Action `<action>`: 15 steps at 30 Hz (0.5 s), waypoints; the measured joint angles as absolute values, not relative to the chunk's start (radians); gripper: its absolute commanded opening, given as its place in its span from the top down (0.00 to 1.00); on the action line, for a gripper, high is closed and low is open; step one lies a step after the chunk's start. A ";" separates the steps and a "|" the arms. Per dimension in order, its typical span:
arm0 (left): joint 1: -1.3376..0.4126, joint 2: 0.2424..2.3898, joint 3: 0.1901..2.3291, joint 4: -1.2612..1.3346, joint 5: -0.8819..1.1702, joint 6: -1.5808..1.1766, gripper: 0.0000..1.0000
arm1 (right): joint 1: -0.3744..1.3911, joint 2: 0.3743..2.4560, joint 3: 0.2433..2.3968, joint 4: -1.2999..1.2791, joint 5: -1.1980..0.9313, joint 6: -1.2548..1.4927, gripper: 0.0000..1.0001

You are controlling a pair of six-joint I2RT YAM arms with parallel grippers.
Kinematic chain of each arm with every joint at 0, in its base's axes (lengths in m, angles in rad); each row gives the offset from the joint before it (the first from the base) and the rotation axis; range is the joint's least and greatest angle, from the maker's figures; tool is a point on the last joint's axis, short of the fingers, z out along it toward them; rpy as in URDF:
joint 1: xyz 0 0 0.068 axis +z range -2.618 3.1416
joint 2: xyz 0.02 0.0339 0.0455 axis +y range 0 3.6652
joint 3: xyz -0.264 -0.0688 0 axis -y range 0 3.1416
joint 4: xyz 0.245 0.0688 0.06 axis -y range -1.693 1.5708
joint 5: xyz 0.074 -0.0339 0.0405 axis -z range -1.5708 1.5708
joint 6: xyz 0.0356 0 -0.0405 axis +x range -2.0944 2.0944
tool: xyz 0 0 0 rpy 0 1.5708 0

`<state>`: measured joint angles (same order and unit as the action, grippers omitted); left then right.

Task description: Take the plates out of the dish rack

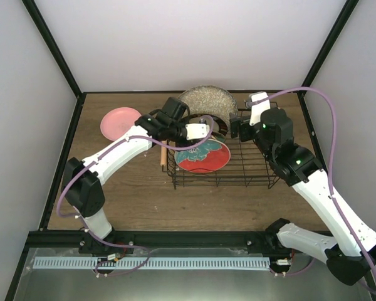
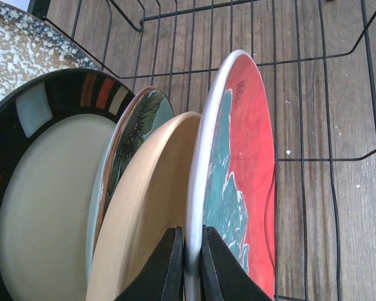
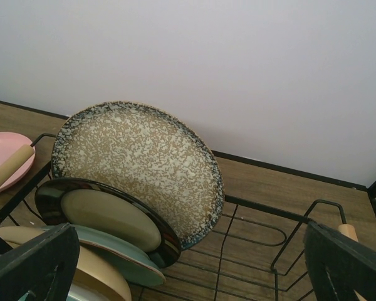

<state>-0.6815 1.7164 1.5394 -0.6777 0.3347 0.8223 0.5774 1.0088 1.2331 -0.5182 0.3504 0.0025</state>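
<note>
The black wire dish rack (image 1: 250, 166) stands mid-table. My left gripper (image 1: 198, 140) is shut on the rim of the red plate with teal pattern (image 1: 203, 157), which leans toward the back. In the left wrist view its fingers (image 2: 166, 266) pinch that red plate (image 2: 250, 157); behind it stand the yellow-tan plate (image 2: 150, 200), the pale green plate (image 2: 135, 128), the cream dark-rimmed plate (image 2: 44, 200) and the speckled plate (image 2: 19, 44). My right gripper (image 3: 188, 269) is open and empty above the rack (image 3: 257, 204), beside the speckled plate (image 3: 144, 163). The pink plate (image 1: 120, 122) lies on the table at the left.
The rack's wooden handle (image 1: 161, 157) is on its left side, the other handle (image 3: 348, 232) on the right. White walls with black frame posts close in the table at the back and sides.
</note>
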 measured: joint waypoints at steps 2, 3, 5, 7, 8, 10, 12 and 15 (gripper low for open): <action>-0.684 1.716 1.549 -0.684 0.327 0.818 0.96 | 0.577 1.003 1.228 -0.518 0.352 0.008 0.00; -0.686 1.716 1.555 -0.687 0.323 0.818 0.96 | 0.577 1.001 1.227 -0.519 0.353 0.010 0.00; -0.687 1.716 1.570 -0.698 0.315 0.818 0.96 | 0.577 0.996 1.226 -0.516 0.355 0.015 0.00; -0.687 1.716 1.584 -0.706 0.313 0.818 0.96 | 0.577 0.987 1.221 -0.514 0.360 0.019 0.00; -0.688 1.716 1.591 -0.708 0.313 0.818 0.96 | 0.577 0.981 1.216 -0.512 0.364 0.020 0.00; -0.690 1.716 1.607 -0.713 0.311 0.818 0.96 | 0.577 0.971 1.207 -0.510 0.369 0.023 0.00; -0.693 1.715 1.623 -0.720 0.309 0.818 0.96 | 0.577 0.965 1.201 -0.506 0.374 0.025 0.00; -0.699 1.712 1.641 -0.728 0.306 0.818 0.96 | 0.577 0.958 1.192 -0.506 0.381 0.028 0.00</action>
